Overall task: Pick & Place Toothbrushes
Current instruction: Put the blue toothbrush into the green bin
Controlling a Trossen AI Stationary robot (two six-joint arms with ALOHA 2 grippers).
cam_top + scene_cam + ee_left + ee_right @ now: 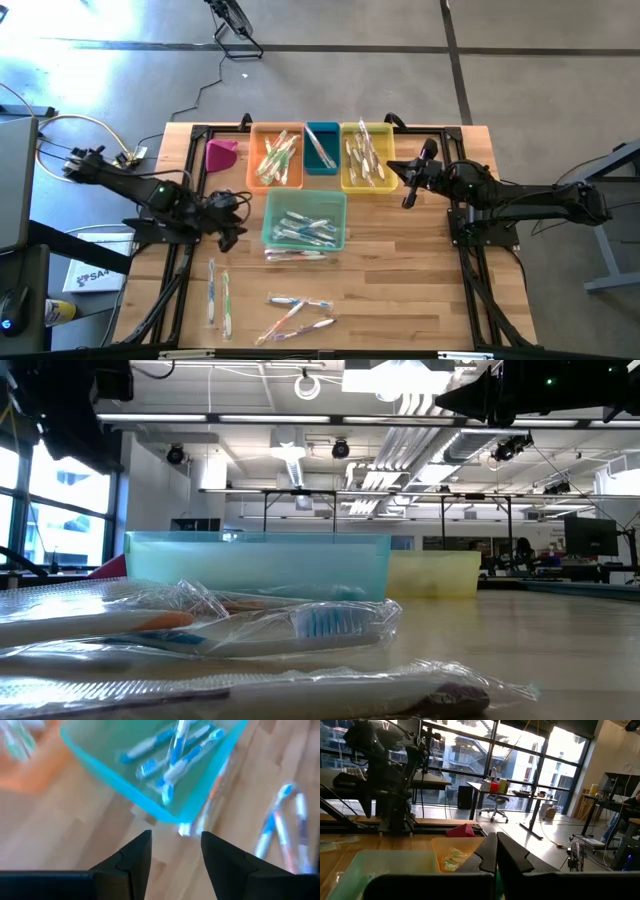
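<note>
Bright daylight, window glare across floor, left wrist view motion-blurred, low view foreground wrappers soft

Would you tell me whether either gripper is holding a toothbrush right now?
Neither: the left gripper has open, empty fingers near the turquoise bin; the right gripper is shut on nothing.
</note>
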